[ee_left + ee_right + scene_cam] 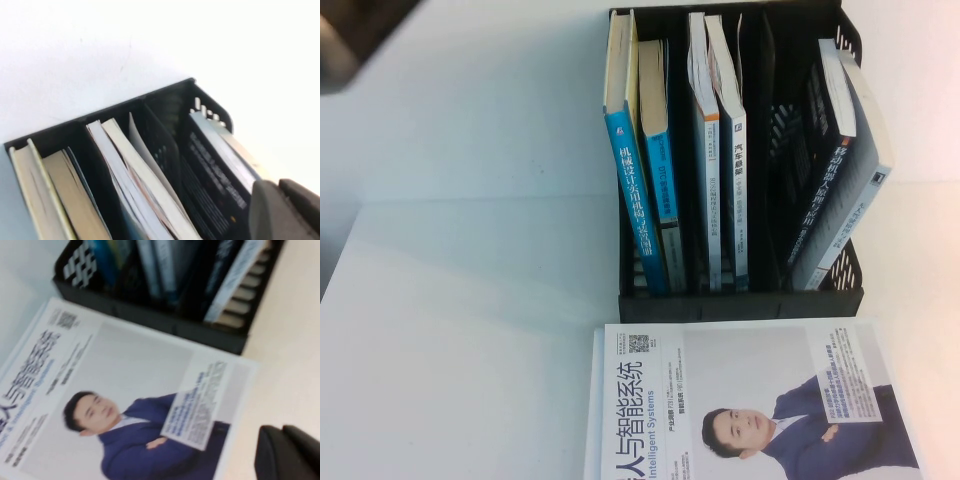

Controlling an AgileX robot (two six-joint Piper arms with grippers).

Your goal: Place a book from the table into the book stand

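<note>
Closest to the cam is the white-cover book w/ the suited guy's portrait. It's lying flat on the table just in front of the book stand, its far edge pretty much up against the stand's low front lip. That's not the one we care about tho. The book, the dark navy one, is already in the stand's right slot, bottom down in the rack and top leaning over toward the right mesh wall, so tilted, not upright. The left slot has two blue-spined books and the middle slot has a pair of thinner books. The left gripper is outside the high view, looking down into the slots w/ the dark book in its view. It's closed, only a dark chunk of it shows, and nothing seems to be in it. The right gripper hovers over the table by the near right corner of the white book. Same deal, it's closed, and it looks empty afaict. The dark blur top left in the high view is prob part of the left arm. IMO the left arm is on its way in to the stand. Next move just needs the left arm reaching in over the stand's left side w/o clipping the stand's rim or nudging that leaning book.
</note>
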